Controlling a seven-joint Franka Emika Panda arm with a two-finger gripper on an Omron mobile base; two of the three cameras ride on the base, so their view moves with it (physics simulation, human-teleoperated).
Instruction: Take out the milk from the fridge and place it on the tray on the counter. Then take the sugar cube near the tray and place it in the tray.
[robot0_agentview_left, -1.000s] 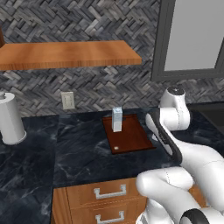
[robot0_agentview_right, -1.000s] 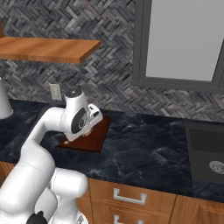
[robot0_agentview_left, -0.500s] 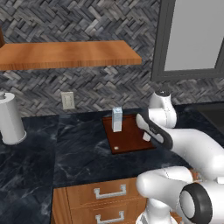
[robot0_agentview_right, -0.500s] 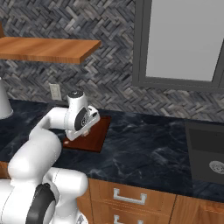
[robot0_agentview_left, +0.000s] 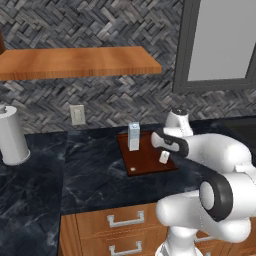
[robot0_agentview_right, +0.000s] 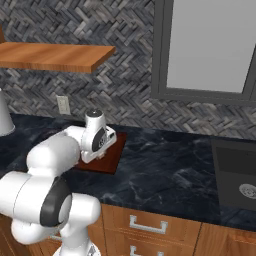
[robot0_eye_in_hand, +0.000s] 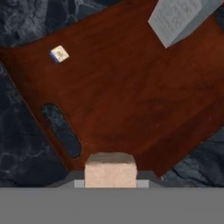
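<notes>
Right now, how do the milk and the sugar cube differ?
The milk is a tall pale carton; the sugar cube is a tiny beige block. The milk stands upright on the tray; the sugar cube is pinched in the gripper above it. Both are over the tray.

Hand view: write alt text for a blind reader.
A small pale beige sugar cube is pinched in the shut gripper above a dark reddish-brown wooden tray. A pale blue-white milk carton stands on the tray's far part, on black marble counter.
</notes>
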